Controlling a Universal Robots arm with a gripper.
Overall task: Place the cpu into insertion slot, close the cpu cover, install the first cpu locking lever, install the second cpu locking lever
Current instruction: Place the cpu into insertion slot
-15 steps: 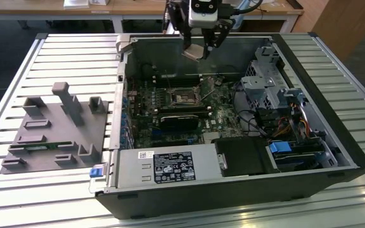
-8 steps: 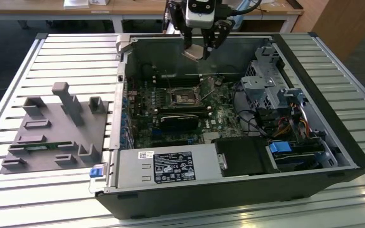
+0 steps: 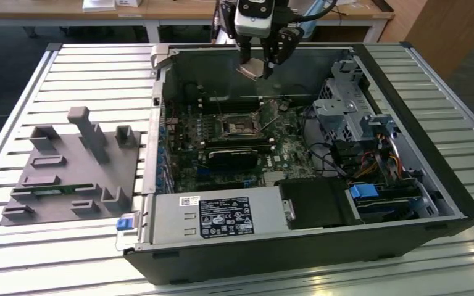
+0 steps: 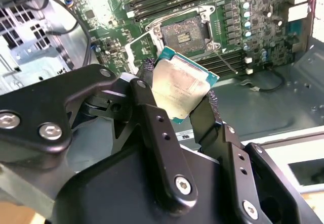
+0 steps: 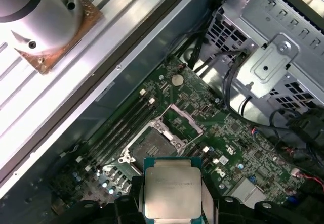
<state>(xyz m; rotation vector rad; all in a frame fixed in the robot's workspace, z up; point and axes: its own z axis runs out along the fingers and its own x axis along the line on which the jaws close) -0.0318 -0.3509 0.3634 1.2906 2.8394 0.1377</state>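
My gripper (image 3: 258, 61) hangs above the back of the open computer case, shut on the cpu (image 3: 252, 68), a pale silver square chip held by its edges. Both wrist views show the cpu (image 4: 179, 90) (image 5: 172, 187) clamped between the black fingers (image 4: 152, 118). The insertion slot (image 3: 241, 127) lies on the green circuit board below and in front of the gripper, with open air between them. In both wrist views the insertion slot (image 4: 185, 31) (image 5: 152, 148) is bare, and the cpu cover (image 4: 137, 48) (image 5: 185, 119) stands swung up beside it.
A grey fixture block (image 3: 72, 169) with pegs sits on the slatted table at the exterior view's left. Inside the case are a power supply (image 3: 220, 216), a metal drive cage (image 3: 352, 114), cables (image 3: 332, 160) and long memory slots (image 5: 124, 125). The case walls (image 3: 158, 86) ring the board.
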